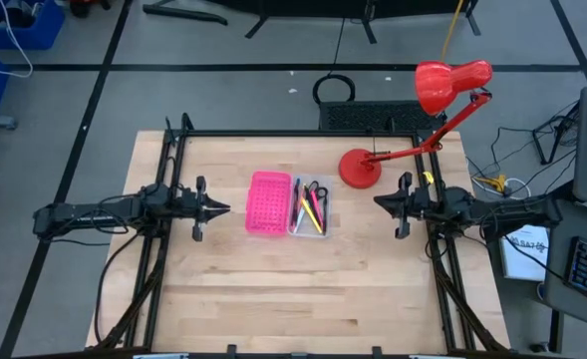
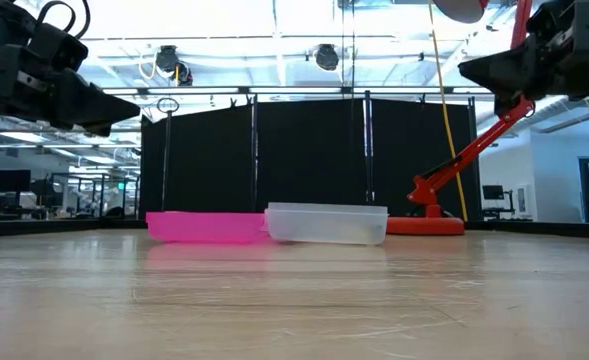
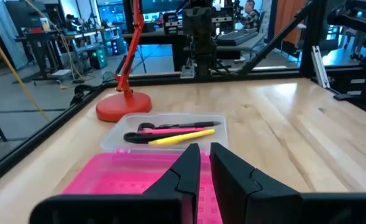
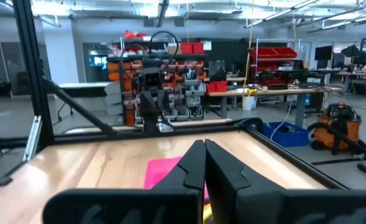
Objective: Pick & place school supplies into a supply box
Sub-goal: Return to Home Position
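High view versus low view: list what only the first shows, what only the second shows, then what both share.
Only the high view shows the pens and scissors lying inside the supply box. Only the low view shows the box's cloudy side wall, which hides its contents, and the room beyond the table. Both show the pink tray right beside the box, the red lamp, and the left tool and right tool on opposite sides, the left's fingers slightly open, the right's shut, both holding nothing.
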`<state>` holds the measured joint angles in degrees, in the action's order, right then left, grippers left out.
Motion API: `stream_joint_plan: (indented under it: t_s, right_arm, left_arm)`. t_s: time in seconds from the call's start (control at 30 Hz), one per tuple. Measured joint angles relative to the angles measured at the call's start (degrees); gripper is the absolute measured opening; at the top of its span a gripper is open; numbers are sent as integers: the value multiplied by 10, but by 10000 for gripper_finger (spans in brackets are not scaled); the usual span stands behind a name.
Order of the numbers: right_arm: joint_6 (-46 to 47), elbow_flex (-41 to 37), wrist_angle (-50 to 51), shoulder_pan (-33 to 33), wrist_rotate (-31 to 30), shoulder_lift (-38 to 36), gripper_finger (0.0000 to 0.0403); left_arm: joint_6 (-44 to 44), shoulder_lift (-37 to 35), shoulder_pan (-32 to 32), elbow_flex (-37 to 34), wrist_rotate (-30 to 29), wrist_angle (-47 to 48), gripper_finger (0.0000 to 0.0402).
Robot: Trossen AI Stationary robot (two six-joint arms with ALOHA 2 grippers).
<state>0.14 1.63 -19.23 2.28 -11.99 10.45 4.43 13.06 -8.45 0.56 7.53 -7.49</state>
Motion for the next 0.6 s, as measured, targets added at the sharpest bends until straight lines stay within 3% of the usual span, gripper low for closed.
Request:
stream_joint_plan:
  t_s: [0.6]
  right_arm:
    - [-8,0,26,1,1,-4,0]
  left_arm:
    - [-17,0,0,0,-1,13,47]
